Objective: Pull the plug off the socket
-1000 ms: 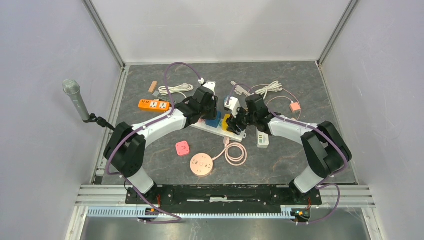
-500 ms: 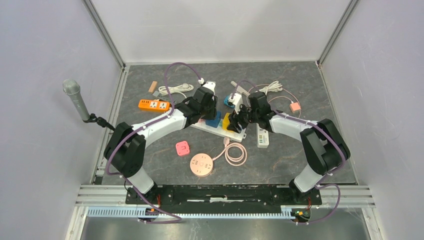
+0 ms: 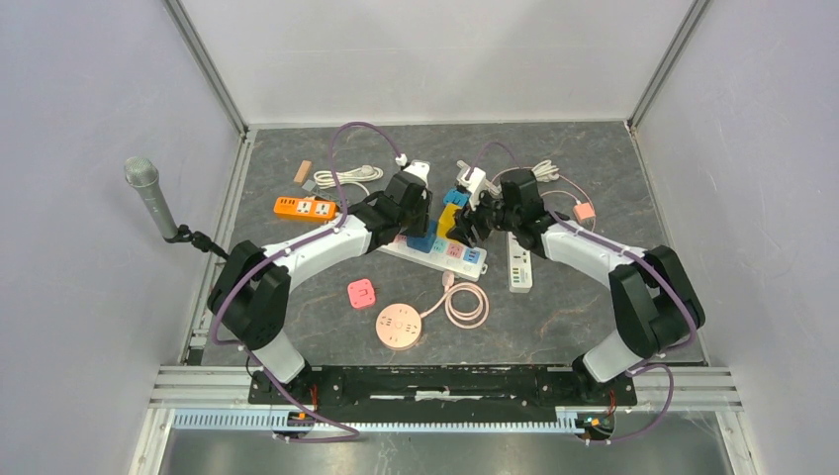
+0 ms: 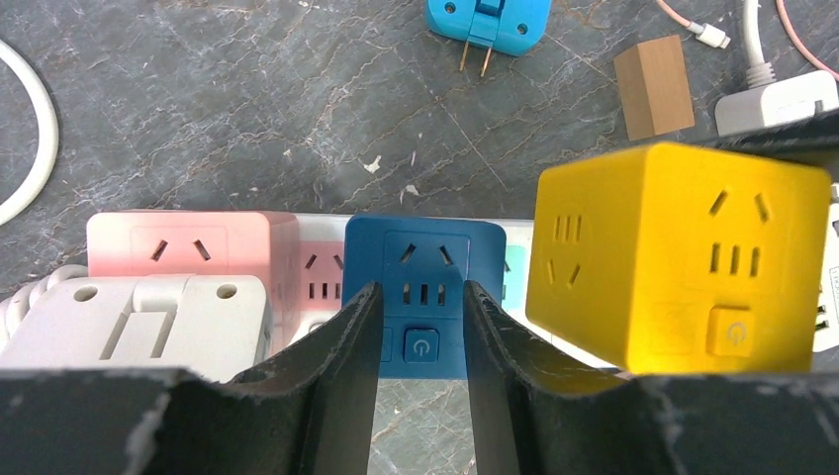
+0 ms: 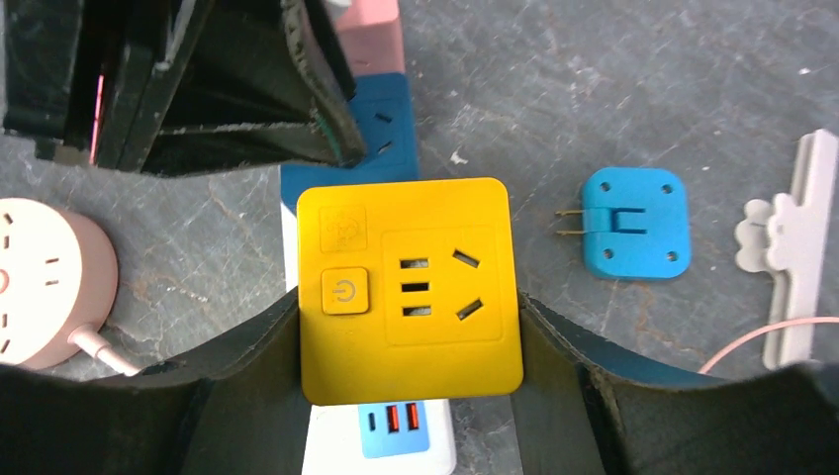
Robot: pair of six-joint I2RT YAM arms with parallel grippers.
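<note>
Yellow plug cube (image 5: 406,267) clamped in R gripper (image 5: 406,307), hangs clear of white strip (image 3: 465,259), just far of it; L gripper (image 4: 420,292) narrow, empty, tips over blue cube (image 4: 423,252) plugged in strip.

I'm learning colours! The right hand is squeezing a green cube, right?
Not quite: the cube is yellow, not green. The right wrist view shows the right hand squeezing it from both sides.
</note>
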